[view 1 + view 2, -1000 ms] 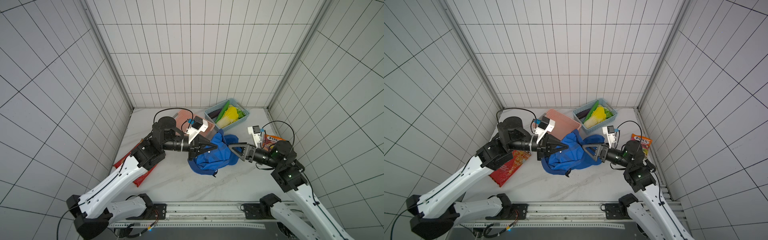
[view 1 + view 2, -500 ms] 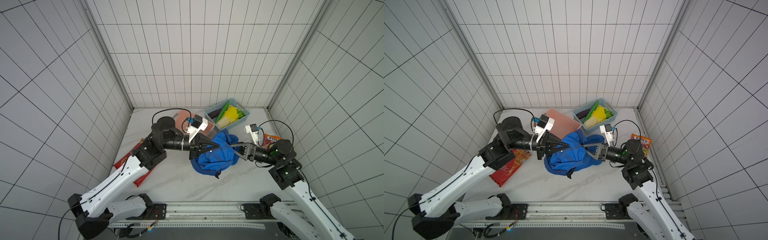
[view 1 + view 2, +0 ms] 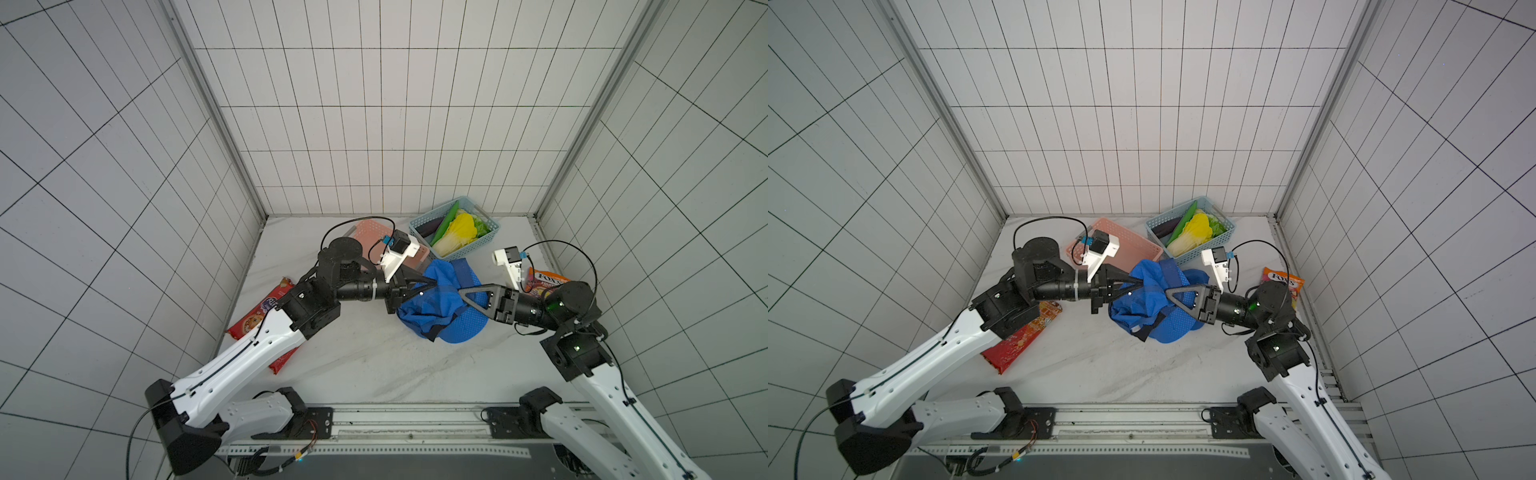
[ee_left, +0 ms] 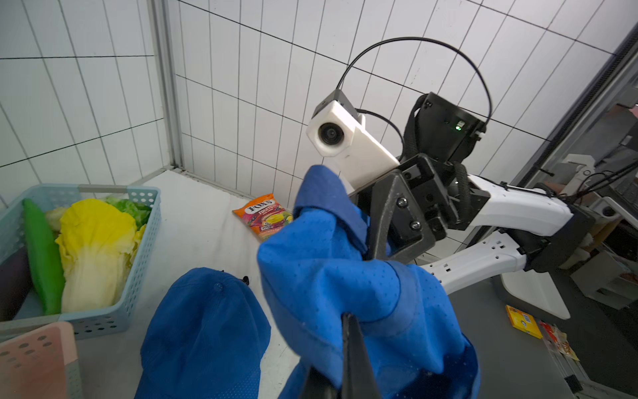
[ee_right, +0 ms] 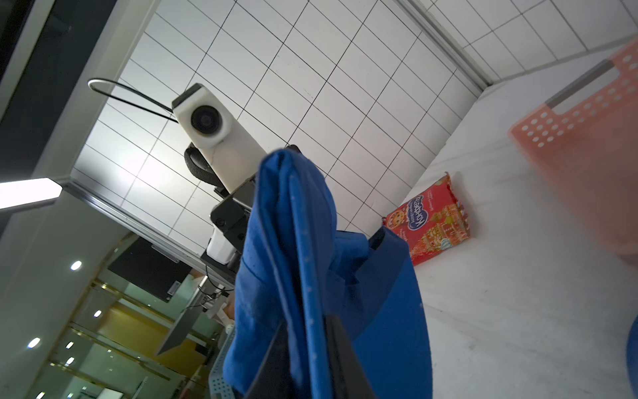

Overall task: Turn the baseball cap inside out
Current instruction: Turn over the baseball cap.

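Left wrist view, left jaws: clamped on baseball cap (image 4: 345,276) crown fabric.
Right jaws: pinched on the opposite fold.
Cap: slung between both, above table (image 3: 374,365).
Progress: likely mid-flip; crown bunched, inversion unfinished.

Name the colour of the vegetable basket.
Light blue basket; the left wrist view shows it best.

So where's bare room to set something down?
Widest: the front of the table, between the cap and the rail, right of the red packet. Smaller: back left, beside the pink basket. Crowded: the middle, where the left gripper and right gripper clamp the cap, and back right by the blue basket and candy bag.
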You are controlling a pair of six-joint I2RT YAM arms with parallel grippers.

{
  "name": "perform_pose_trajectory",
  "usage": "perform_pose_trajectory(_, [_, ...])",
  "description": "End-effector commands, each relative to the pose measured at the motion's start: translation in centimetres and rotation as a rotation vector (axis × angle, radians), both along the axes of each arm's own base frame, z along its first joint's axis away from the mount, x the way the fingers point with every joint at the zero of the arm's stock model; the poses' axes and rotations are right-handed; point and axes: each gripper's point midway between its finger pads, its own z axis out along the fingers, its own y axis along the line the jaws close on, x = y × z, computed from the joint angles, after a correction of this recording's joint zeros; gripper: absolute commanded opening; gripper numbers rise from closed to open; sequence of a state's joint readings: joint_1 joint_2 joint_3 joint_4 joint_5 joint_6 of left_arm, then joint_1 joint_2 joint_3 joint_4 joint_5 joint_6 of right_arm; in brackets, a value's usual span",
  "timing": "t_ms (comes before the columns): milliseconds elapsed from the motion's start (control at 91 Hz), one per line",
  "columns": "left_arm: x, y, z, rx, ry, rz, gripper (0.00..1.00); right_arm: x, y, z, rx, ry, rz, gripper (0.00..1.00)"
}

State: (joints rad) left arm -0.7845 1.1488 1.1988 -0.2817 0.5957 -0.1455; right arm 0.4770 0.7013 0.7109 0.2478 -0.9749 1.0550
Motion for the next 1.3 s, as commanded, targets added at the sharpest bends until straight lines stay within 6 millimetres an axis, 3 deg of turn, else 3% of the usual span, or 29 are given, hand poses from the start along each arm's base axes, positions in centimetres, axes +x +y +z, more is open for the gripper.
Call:
perform_pose_trajectory(0, [2.3, 1.5, -0.9, 0.026, -0.001, 0.173, 0.17, 0.3, -0.7, 1.2, 0.014, -0.053, -0.061, 0.00])
perform_pose_trajectory(55, [2.8, 2.2, -1.2, 0.035, -0.002, 0.228, 0.42, 0.7, -0.8, 0.9, 0.004, -0.058, -0.094, 0.00])
perform_pose_trajectory(110, [3.2, 3.1, -1.4, 0.044, -0.006, 0.283, 0.56, 1.3, -1.1, 0.5, -0.011, -0.061, -0.135, 0.00])
perform_pose_trajectory(176, [3.3, 4.2, -1.2, 0.045, -0.037, 0.331, 0.66, 2.0, -1.5, -0.4, -0.043, -0.047, -0.195, 0.00])
perform_pose_trajectory(286, [2.4, 5.4, 0.1, 0.022, -0.136, 0.356, 0.71, 3.9, -2.3, -2.2, -0.094, 0.015, -0.314, 0.00])
perform_pose_trajectory(374, [1.1, 5.3, 0.5, 0.025, -0.231, 0.342, 0.72, 4.8, -2.4, -3.4, -0.116, 0.062, -0.351, 0.00])
perform_pose_trajectory(539, [-2.2, 1.6, -0.9, 0.114, -0.404, 0.243, 0.80, 5.8, -1.9, -4.4, -0.118, 0.128, -0.355, 0.00])
perform_pose_trajectory(704, [-2.4, -2.3, -3.1, 0.194, -0.408, 0.193, 0.89, 5.6, -1.3, -3.9, -0.113, 0.126, -0.331, 0.00])
perform_pose_trajectory(836, [-1.9, -4.2, -4.3, 0.218, -0.397, 0.173, 0.90, 5.0, -1.0, -3.5, -0.106, 0.120, -0.309, 0.00])
perform_pose_trajectory(1000, [-0.7, -5.2, -5.0, 0.236, -0.400, 0.209, 0.89, 4.2, -0.6, -3.1, -0.097, 0.109, -0.266, 0.00])
perform_pose_trajectory(1121, [0.0, -5.4, -5.3, 0.246, -0.398, 0.238, 0.81, 3.7, -0.1, -2.8, -0.086, 0.102, -0.225, 0.05])
perform_pose_trajectory(1286, [0.4, -5.7, -5.9, 0.262, -0.390, 0.253, 0.59, 3.0, 0.7, -2.5, -0.077, 0.095, -0.167, 0.12])
